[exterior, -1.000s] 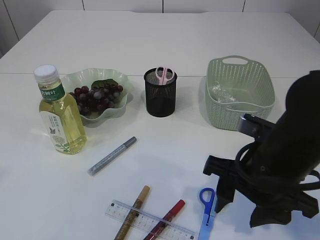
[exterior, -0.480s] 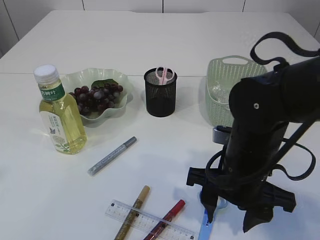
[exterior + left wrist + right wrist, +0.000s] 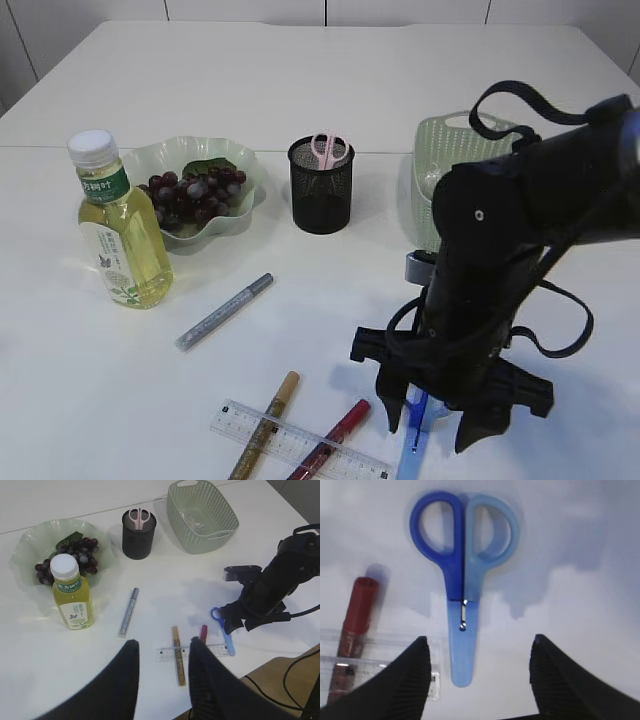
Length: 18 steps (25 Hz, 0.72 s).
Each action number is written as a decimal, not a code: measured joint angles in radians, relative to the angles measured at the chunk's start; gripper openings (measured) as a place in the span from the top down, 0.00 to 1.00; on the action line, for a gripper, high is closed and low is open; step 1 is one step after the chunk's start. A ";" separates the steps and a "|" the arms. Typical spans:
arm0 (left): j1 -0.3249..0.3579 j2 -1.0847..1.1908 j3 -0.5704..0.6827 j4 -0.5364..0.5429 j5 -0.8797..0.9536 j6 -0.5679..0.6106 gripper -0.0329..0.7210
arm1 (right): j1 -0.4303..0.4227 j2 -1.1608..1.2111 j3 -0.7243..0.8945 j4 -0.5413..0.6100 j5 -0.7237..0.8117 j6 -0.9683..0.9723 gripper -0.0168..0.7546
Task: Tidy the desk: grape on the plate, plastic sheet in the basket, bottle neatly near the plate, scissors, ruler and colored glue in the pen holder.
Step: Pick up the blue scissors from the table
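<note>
within the last second the right gripper (image 3: pixel 432 428), jaws apart, was swung in over the blue plastic scissors (image 3: pixel 462 587) at the table's (image 3: pixel 300 80) front edge, so a pickup was judged imminent.

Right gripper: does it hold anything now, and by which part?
Nothing is held. The right gripper is open above the blue scissors, one finger on each side of the blades, not touching them.

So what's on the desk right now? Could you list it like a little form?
plate: holds grapes
bottle: upright, beside plate
pen holder: pink scissors inside
basket: clear plastic sheet inside
blue scissors: flat on table
right gripper: fingers open, above blue scissors
ruler: flat, gold pen and red pen across it
silver pen: lying alone
</note>
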 joint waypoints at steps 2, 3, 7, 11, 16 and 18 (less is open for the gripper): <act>0.000 0.000 0.000 0.000 0.000 0.000 0.63 | 0.000 0.014 -0.024 0.000 -0.002 0.000 0.34; 0.000 0.000 0.000 0.000 0.000 0.000 0.63 | 0.000 0.020 -0.036 -0.004 -0.002 0.000 0.34; 0.000 0.000 0.019 0.002 0.000 0.000 0.63 | 0.000 0.040 -0.052 -0.011 0.015 -0.004 0.34; 0.000 0.000 0.064 0.002 0.000 0.000 0.63 | 0.006 0.063 -0.052 -0.011 0.035 -0.006 0.34; 0.000 0.000 0.077 0.003 0.000 0.000 0.63 | 0.006 0.077 -0.052 -0.011 0.035 -0.024 0.34; 0.000 0.000 0.077 0.003 0.000 0.000 0.63 | 0.006 0.086 -0.052 -0.011 0.031 -0.028 0.34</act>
